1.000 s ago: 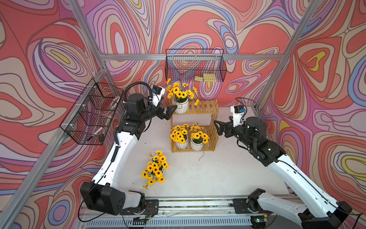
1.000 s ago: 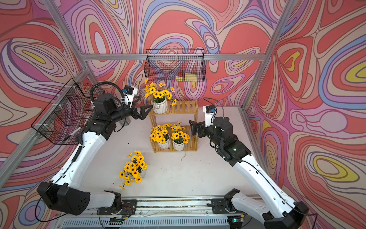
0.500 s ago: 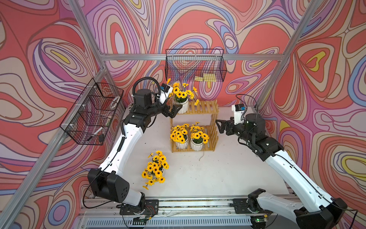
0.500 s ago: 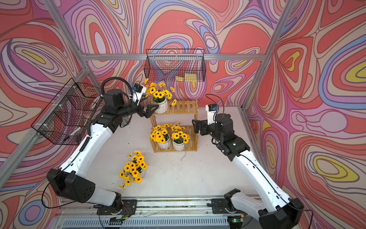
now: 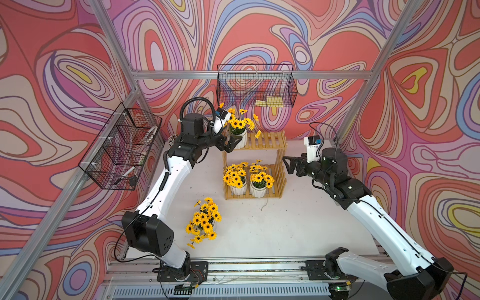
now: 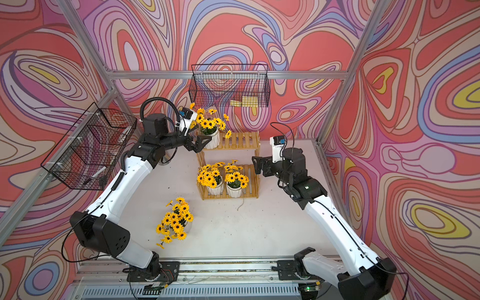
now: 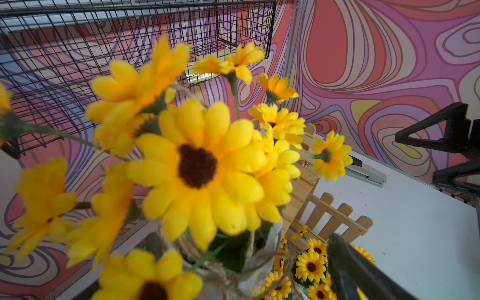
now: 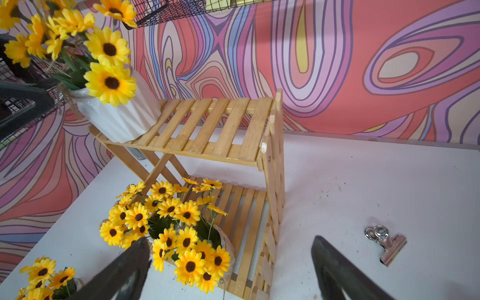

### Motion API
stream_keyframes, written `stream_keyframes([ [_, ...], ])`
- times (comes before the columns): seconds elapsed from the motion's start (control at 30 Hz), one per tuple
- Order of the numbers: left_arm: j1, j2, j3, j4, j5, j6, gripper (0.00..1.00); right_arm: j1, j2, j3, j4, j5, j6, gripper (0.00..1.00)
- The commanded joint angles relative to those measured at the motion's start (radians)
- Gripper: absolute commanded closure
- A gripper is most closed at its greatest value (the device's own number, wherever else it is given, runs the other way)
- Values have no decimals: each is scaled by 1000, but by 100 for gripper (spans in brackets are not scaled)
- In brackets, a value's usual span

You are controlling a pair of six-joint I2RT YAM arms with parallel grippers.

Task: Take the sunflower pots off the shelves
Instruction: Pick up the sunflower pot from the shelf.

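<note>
Jaws of the left gripper [image 5: 233,144] have come forward, spread, to just short of the top-tier sunflower pot [image 5: 241,139]. The pot stands just ahead of them on the shelves [image 5: 270,140], not yet ready for closing. The right gripper [image 5: 286,165] stays wide open, empty.

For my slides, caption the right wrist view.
Open right claw faces the wooden shelves: one sunflower pot on top, two pots below, a metal clip on the table.

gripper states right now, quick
left gripper: jaws just short of the top pot, open, not clamped
right gripper: open, holding nothing
</note>
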Motion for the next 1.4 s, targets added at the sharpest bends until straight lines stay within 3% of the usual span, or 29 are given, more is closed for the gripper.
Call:
stream_keyframes([
  [0.0,-11,23,40,-27,22,30,0,-11,4,1,14,-18,8,2],
  [0.97,-39,164,158,-123,3,48,0,-20,24,-29,48,-58,17,2],
  [1.37,-39,154,106,-110,-58,32,0,-22,26,-36,53,-63,22,2],
])
